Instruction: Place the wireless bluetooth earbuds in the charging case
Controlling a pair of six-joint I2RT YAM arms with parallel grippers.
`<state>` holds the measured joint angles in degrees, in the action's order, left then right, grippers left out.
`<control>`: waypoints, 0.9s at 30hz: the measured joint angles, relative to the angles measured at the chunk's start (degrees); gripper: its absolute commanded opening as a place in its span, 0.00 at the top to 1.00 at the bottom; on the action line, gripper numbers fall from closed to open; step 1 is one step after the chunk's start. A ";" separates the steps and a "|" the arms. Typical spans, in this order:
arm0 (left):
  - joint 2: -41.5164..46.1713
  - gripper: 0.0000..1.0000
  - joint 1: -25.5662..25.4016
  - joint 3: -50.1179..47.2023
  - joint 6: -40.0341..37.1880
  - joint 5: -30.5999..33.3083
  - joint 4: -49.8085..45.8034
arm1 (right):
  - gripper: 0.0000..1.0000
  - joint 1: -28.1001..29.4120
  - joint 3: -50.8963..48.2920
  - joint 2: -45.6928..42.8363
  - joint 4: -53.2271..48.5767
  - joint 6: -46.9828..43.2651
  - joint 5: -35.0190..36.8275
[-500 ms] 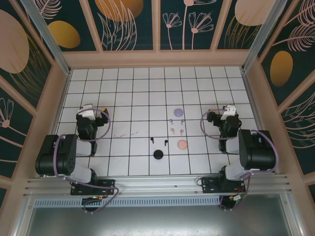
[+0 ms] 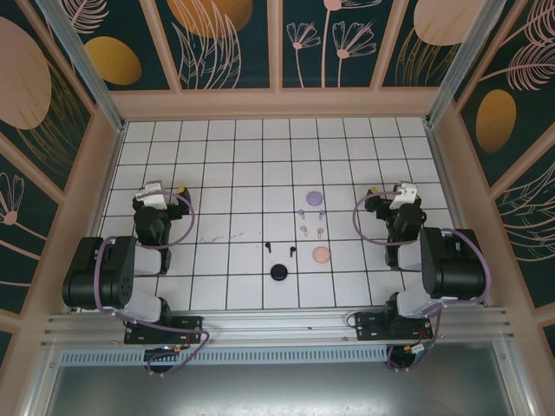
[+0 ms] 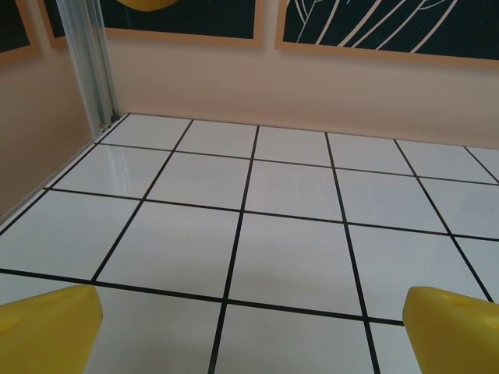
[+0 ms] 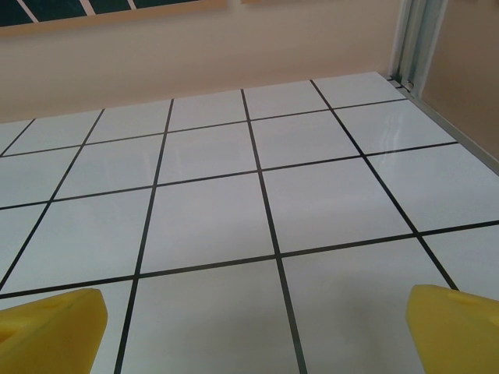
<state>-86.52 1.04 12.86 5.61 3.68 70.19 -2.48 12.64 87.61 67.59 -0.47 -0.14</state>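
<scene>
White gridded table (image 2: 234,165) with black lines, seen from above, boxed in by tan-framed walls (image 2: 217,43) painted with dark floral panels.

Left arm (image 2: 100,273) sits at 8 o'clock of the table and right arm (image 2: 451,264) at 4 o'clock, both black and folded back near their bases.

Left gripper (image 2: 165,189) hangs over the table's left side. From the left wrist (image 3: 249,327), its 2 yellow fingertips (image 3: 47,331) sit in opposite bottom corners, spread wide, with bare tile between them. Right gripper (image 2: 388,192) hangs over the right side. From the right wrist (image 4: 253,327), its fingertips (image 4: 456,327) are likewise spread wide over bare tile.

3 small round charging cases lie mid-table, between the grippers and well apart from both: lavender case (image 2: 314,198) farthest back, pinkish-tan case (image 2: 321,255) at its 6 o'clock, and black case (image 2: 278,272) at 8 o'clock of the pinkish-tan one.

6 tiny earbuds lie loose among them. Lavender earbuds (image 2: 301,211) sit just at 6 o'clock of the lavender case. Pinkish-tan earbuds (image 2: 304,230) lie between the lavender and pinkish-tan cases. Black earbuds (image 2: 269,249) lie at 12 o'clock of the black case. All the earbuds are around 4 o'clock from the left gripper and 8 o'clock from the right gripper, touching neither.
</scene>
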 measured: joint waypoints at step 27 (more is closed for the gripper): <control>5.09 0.04 -0.11 7.50 0.07 2.91 -13.03 | 0.01 -0.11 8.68 -9.38 -17.97 4.13 2.54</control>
<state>-81.43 0.93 20.36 5.67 6.59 57.17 -2.59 21.32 78.24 49.63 3.66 2.39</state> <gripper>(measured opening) 0.960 0.990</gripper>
